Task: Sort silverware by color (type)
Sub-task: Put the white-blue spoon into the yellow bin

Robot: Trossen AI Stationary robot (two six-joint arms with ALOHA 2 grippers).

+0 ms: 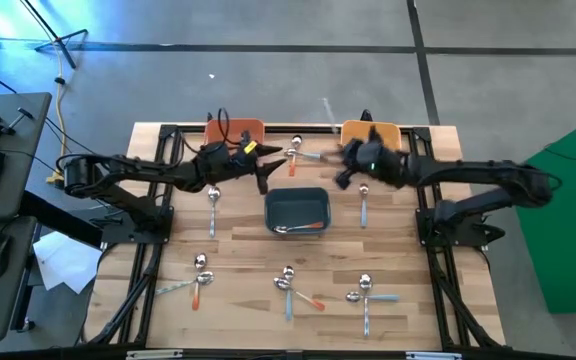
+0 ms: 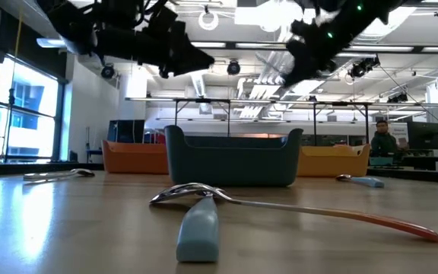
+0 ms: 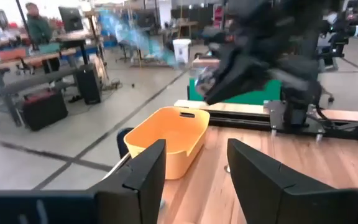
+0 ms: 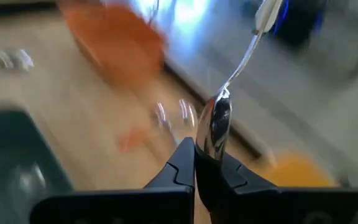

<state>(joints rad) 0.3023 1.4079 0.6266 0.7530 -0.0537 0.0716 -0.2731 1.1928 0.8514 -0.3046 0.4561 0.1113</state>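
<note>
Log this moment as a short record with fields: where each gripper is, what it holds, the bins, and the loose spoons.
right gripper: raised near the yellow bin, shut on a spoon
left gripper: open, empty, raised between the orange bin and the dark blue bin
dark blue bin: mid-table, one orange-handled spoon inside
loose spoons: several lie scattered on the table

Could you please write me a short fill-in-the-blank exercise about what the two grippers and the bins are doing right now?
1. The right gripper is shut on a ____ by its shiny bowl.
2. The left gripper is open and holds ____.
3. Past the left gripper's fingers stands the ____ bin.
4. The dark blue bin in the table's middle holds a spoon with an ____ handle.

Missing words: spoon; nothing; yellow; orange
</note>
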